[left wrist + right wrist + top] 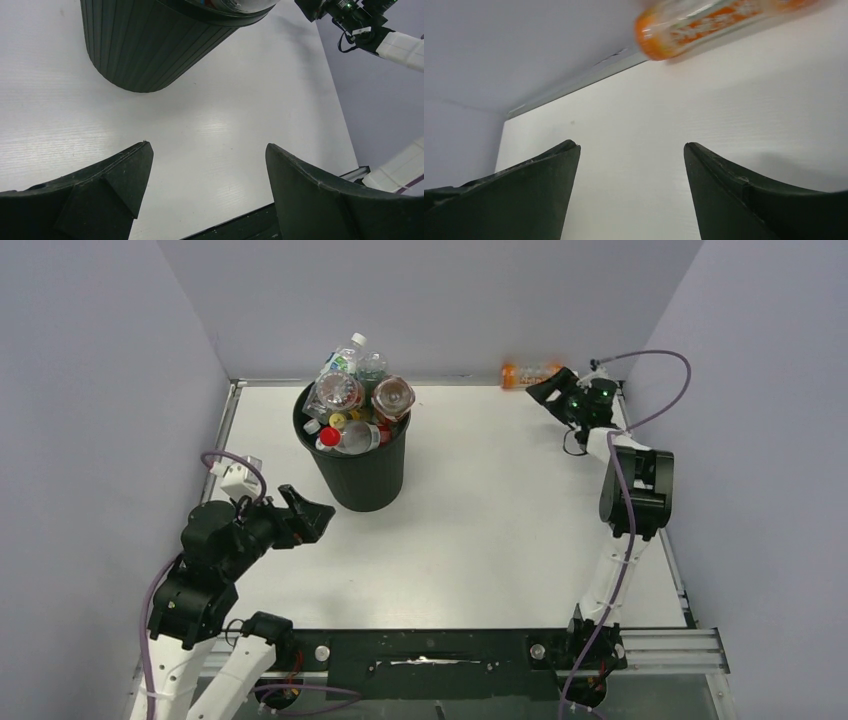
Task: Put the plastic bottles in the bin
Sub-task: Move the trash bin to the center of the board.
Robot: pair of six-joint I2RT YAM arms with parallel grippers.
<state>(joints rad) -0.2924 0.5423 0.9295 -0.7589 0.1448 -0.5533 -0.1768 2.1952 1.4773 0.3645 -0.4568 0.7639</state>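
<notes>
Base rail (430, 650) with both arm mounts sits at 6 o'clock in the overhead view, closest to the lens. White table (480, 500) fills the rest. Bin (365, 475) stands upright at 11 o'clock from table centre, heaped above its rim with plastic bottles (345, 405), several necks and caps sticking out. One orange bottle (530, 373) remains outside, lying on its side at 1 o'clock along the seam where table meets back wall; it looks blurred in the right wrist view (724, 20). Judged step: right arm lining up on this last bottle. To do it well: come down from above, since the wall leaves the far finger little room; set the jaws square across the long axis, straddle the labelled mid-body, and close gently, because a round bottle can roll away. The full bin may shed a bottle dropped carelessly, so aim for a hollow in the pile. Right gripper (548, 390) is just beside the bottle, jaws spread wide, nothing between them, bottle ahead at 12 to 1 o'clock and apart from the fingertips. Left gripper (322, 522) hovers at 8 o'clock near the bin's base, likewise spread wide and empty (207, 147).
</notes>
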